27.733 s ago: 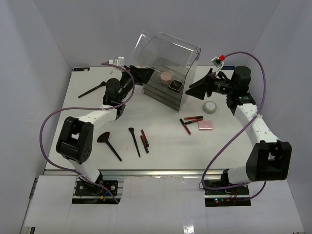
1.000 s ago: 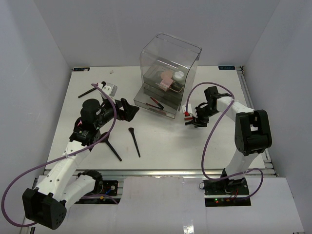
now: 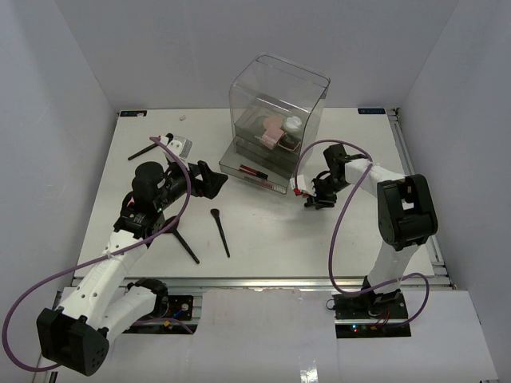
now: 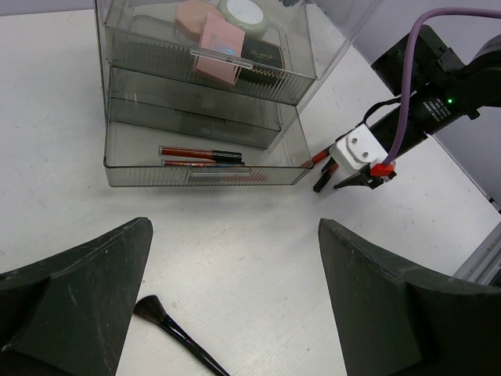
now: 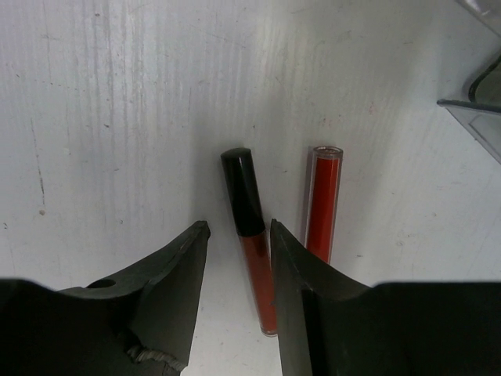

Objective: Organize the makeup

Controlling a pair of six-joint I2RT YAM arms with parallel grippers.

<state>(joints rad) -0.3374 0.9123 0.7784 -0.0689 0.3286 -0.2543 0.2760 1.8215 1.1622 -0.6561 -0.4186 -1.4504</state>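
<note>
Right gripper (image 5: 238,225): low over the surface (image 3: 263,231), right of the box; jaws narrow but not closed, one finger on each side of the capped stick.
Capped stick (image 5: 254,266): red with a black cap, flat on the surface; one finger is at its edge, the other a little apart.
Second stick (image 5: 322,204): red with a clear end, just beside the capped stick and outside the jaws.
Left gripper (image 4: 233,225): jaws wide, holding nothing, above the surface and facing the box.
Box (image 3: 279,88): clear, upright at the back middle of the surface, with its bottom drawer (image 4: 125,168) open.
Drawer sticks (image 4: 200,153): two, red and black, side by side in the open drawer.
Upper compartment: pink compacts (image 4: 221,48), black compact (image 4: 262,55) and white jar (image 4: 244,11), crowded together.
Brushes: slim brush (image 3: 219,231), fan brush (image 3: 184,246) and far brush (image 3: 148,149), all on the surface left of the box.
Writing: a gold mark on the black compact, too small to read.
</note>
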